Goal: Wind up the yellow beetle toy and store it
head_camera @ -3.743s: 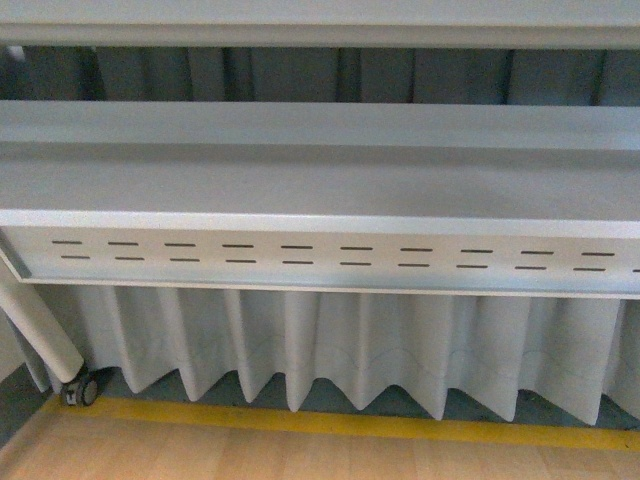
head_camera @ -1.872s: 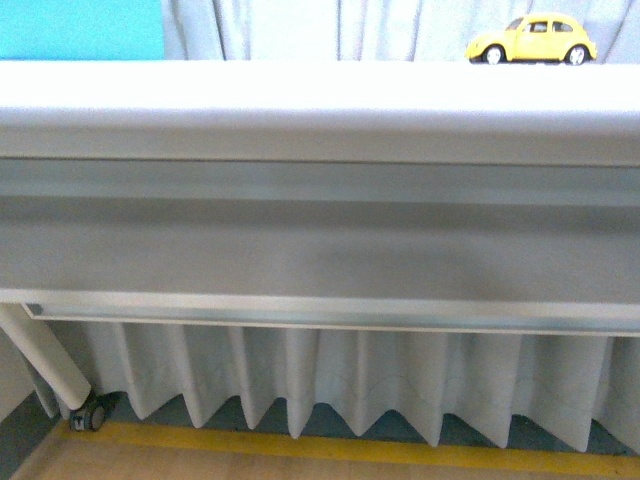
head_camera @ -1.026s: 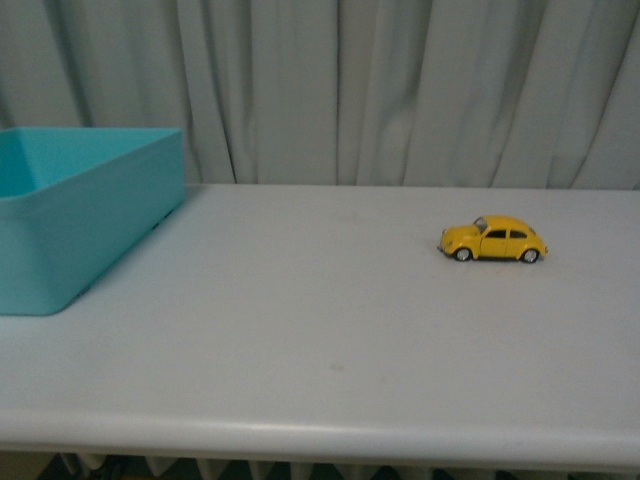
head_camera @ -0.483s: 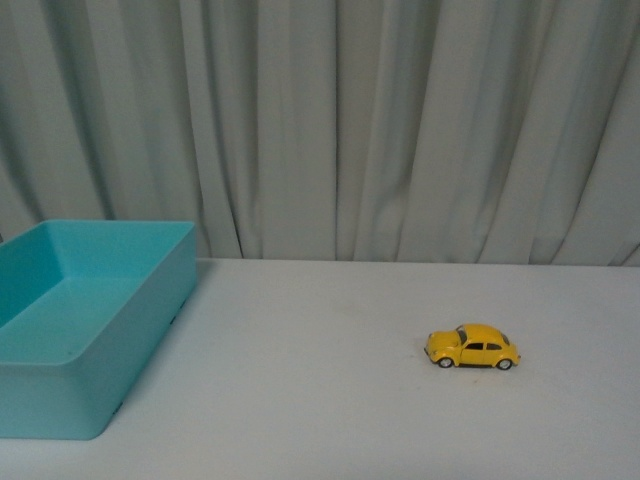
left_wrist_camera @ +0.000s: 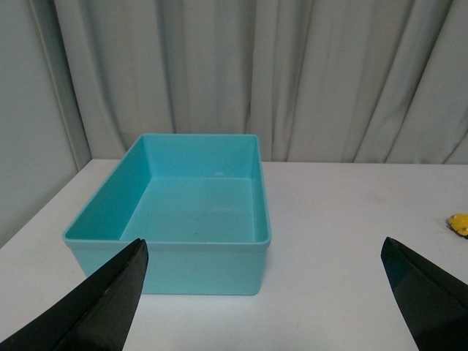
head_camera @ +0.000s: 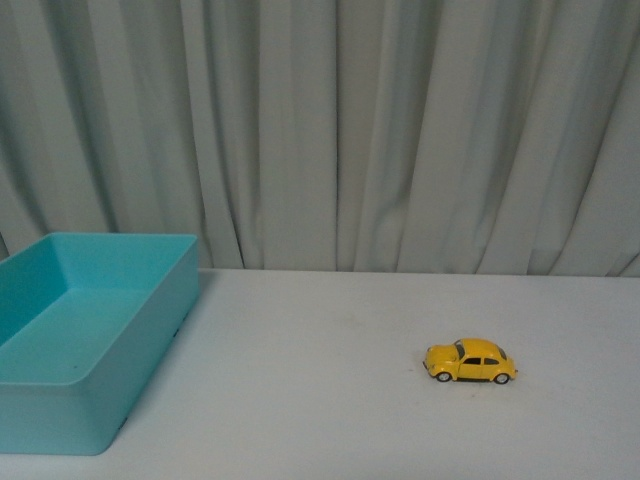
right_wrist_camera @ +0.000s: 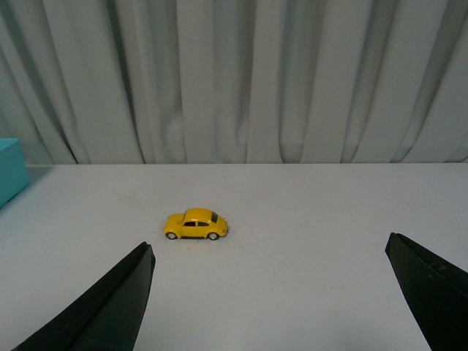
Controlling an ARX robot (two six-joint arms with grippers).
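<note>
A long pale grey pleated fabric curtain [head_camera: 320, 130] hangs behind everything and fills the whole background, far ahead of both pairs of jaws. Under it lies a flat white smooth tabletop [head_camera: 330, 410], which reaches from the curtain toward both grippers and passes under them.

A rectangular turquoise plastic box [head_camera: 60, 418] with an open top stands on this tabletop. It is straight ahead of the left gripper [left_wrist_camera: 263, 245], a little beyond the tips, and it stands more before one of the two dark fingers [left_wrist_camera: 102, 307] than before the other. The inside of the box shows only its bare turquoise floor.

The left gripper's jaws stand wide apart and nothing is between them. The jaws of the right gripper [right_wrist_camera: 268, 241] are also spread wide, with two dark pointed fingers [right_wrist_camera: 110, 307] and only white tabletop in the gap.

The small glossy yellow beetle toy [right_wrist_camera: 196, 225] stands on its four wheels on the tabletop, side-on to the right jaws. It is ahead of the right jaws, just beyond the tips, inside the line of the gap and nearer to one finger. It touches neither finger. It is well apart from the box, off to the side of the left jaws.
</note>
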